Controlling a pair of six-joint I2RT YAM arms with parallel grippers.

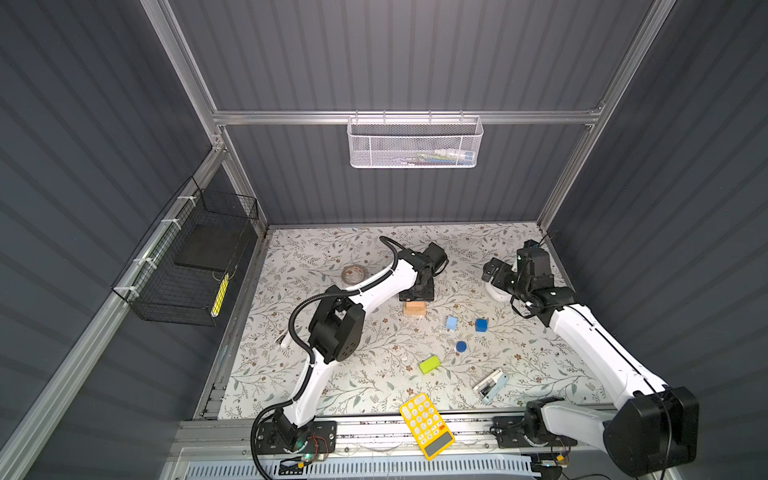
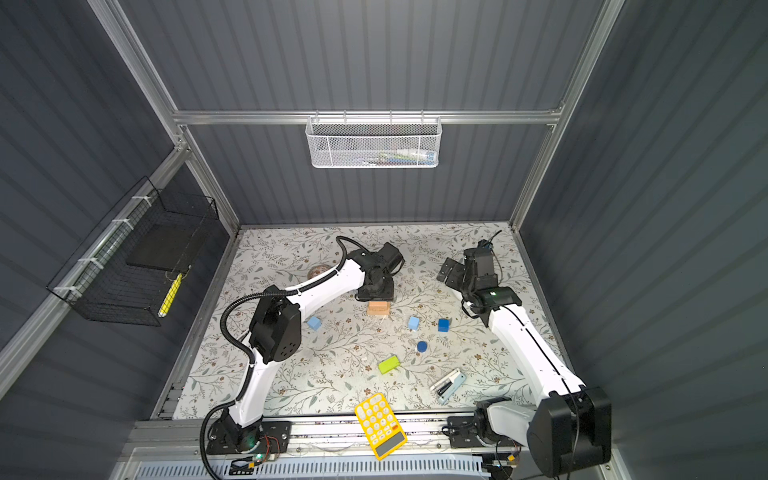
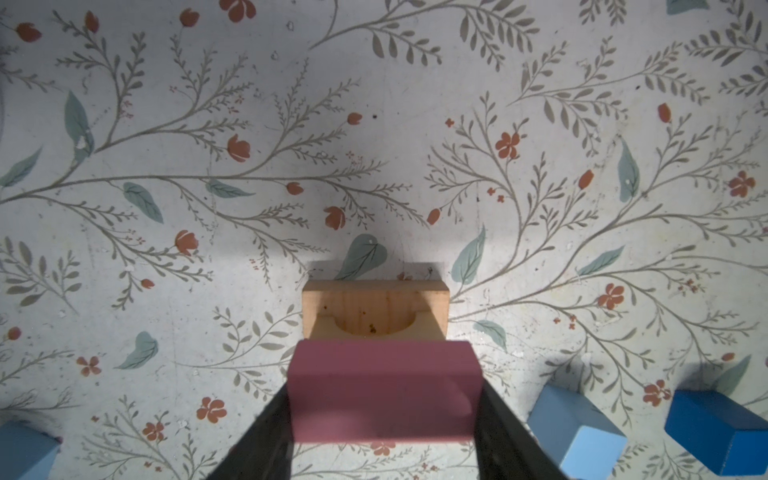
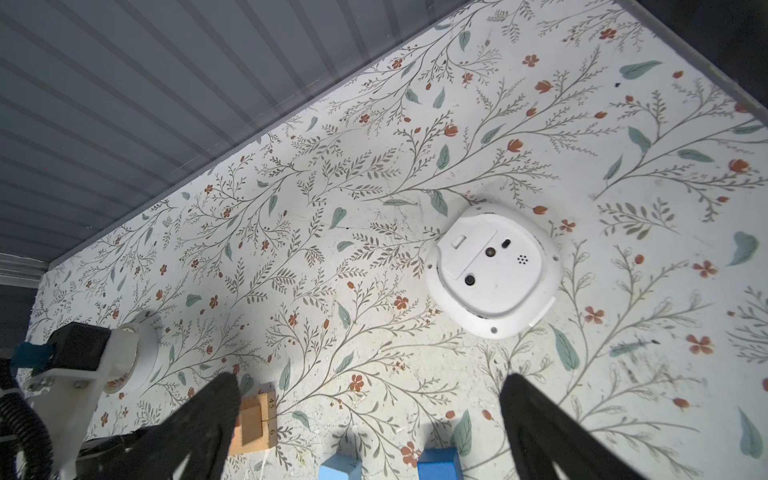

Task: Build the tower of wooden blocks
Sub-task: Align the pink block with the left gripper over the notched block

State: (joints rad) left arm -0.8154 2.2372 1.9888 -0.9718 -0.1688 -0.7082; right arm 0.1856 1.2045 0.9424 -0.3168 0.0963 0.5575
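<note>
The left arm (image 1: 386, 284) and right arm (image 1: 602, 349) are clad in white shells joined by black housings. A ribbed black cable (image 1: 291, 322) is routed along the left one.

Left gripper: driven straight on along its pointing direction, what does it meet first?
The left gripper points down, shut on the pink bar. Straight on, that bar would likely land on the tan blocks right beneath it before the fingers touch anything; the gap between them is unclear.
</note>
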